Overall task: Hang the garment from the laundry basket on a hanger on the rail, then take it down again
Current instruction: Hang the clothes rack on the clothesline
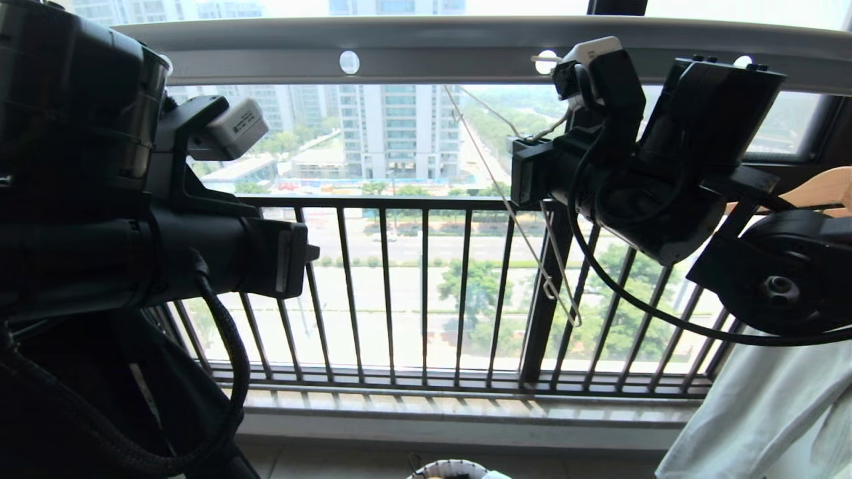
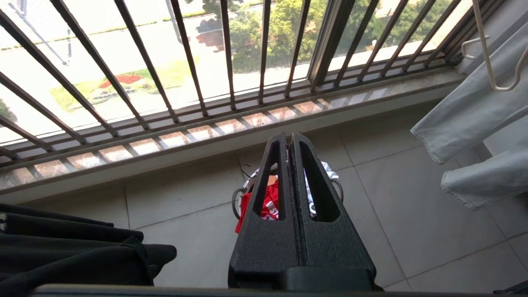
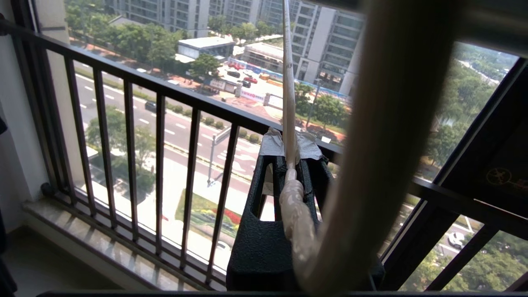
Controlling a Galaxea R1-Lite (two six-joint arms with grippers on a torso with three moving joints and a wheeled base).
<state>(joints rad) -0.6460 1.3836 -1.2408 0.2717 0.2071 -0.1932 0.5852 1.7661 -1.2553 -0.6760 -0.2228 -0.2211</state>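
I am holding my right gripper [image 1: 522, 169] up just under the grey rail [image 1: 466, 46], on the right side of the window, with its fingers [image 3: 317, 181] pinching the thin white wire hanger [image 1: 526, 246] near its neck; the hanger's wire is slanting down and to the right from my grip, in front of the dark window railing [image 1: 399, 293], and its small end hook is dangling near the railing's thick post. The hanger is carrying nothing. My left gripper [image 2: 288, 142] is hanging out to the left of the scene, its two black fingers pressed together with nothing between them, pointing down toward the tiled floor [image 2: 412, 198]. Far below it, the laundry basket [image 2: 237, 200] is sitting on the floor near the window sill, and the red T-shirt [image 2: 270, 202] is lying bunched inside it, partly draped over the near rim, with white lettering showing. A black garment [image 2: 74, 251] is hanging at the near left, and a pale grey-white garment [image 2: 466, 111] is hanging at the right, with a wooden hanger [image 1: 822, 189] showing behind my right arm
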